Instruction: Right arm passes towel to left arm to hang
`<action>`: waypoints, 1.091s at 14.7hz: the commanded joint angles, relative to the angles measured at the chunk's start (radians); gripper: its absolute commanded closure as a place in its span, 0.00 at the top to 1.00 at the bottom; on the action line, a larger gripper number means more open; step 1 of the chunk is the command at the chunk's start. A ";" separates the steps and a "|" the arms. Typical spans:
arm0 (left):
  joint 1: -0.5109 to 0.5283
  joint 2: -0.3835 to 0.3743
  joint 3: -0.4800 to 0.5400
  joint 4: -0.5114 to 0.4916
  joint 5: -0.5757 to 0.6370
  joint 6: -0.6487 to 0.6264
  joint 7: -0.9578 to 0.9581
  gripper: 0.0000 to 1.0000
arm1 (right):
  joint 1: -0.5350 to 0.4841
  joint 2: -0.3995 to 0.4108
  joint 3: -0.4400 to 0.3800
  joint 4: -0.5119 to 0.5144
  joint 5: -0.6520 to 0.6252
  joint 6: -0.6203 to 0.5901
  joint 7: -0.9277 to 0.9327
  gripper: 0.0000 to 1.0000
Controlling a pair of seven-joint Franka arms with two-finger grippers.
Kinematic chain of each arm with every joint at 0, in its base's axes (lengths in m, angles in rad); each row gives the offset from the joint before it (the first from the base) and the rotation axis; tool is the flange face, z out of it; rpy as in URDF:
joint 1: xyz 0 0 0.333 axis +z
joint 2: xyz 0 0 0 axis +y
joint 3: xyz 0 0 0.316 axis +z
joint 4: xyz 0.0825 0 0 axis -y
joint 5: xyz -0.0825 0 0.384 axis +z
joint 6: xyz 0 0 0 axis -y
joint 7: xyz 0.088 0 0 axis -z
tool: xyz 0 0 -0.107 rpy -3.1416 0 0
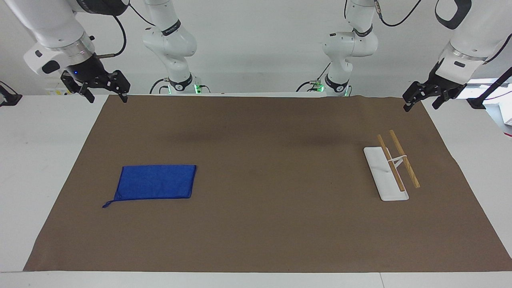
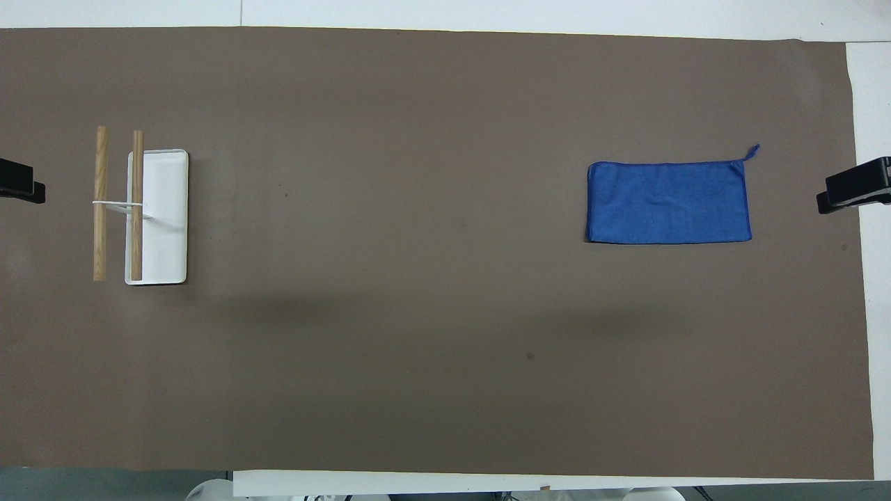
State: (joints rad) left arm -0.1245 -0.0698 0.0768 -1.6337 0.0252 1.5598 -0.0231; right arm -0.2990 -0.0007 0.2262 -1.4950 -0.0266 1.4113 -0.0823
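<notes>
The blue towel (image 1: 156,182) lies flat on the brown mat (image 1: 256,224) toward the right arm's end of the table, its corner loop (image 1: 107,204) on the side farther from the robots. It also shows in the overhead view (image 2: 668,203). My right gripper (image 1: 107,98), with the blue wrist light, hangs open and empty in the air over the mat's side edge at the right arm's end, well apart from the towel. My left gripper (image 1: 421,106) hangs open and empty over the mat's opposite side edge. A black tip of each shows at the overhead view's side edges.
A towel rack stands toward the left arm's end: a white base (image 1: 378,170) with two wooden bars (image 1: 405,159) on a thin white frame, also in the overhead view (image 2: 167,216). White table (image 1: 36,160) borders the mat.
</notes>
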 commanded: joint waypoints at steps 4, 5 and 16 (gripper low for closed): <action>0.011 -0.001 -0.005 0.005 -0.010 0.009 -0.008 1.00 | -0.008 -0.025 0.007 -0.034 -0.004 0.018 -0.016 1.00; 0.011 0.001 -0.005 0.005 -0.010 0.011 -0.008 1.00 | -0.009 -0.025 0.007 -0.036 -0.001 0.011 -0.019 1.00; 0.011 -0.005 -0.006 -0.005 -0.008 0.000 -0.008 1.00 | 0.023 -0.018 0.012 -0.298 0.004 0.351 0.042 1.00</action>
State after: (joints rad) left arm -0.1244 -0.0698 0.0765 -1.6338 0.0250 1.5601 -0.0252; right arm -0.2759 0.0016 0.2339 -1.6712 -0.0254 1.6513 -0.0677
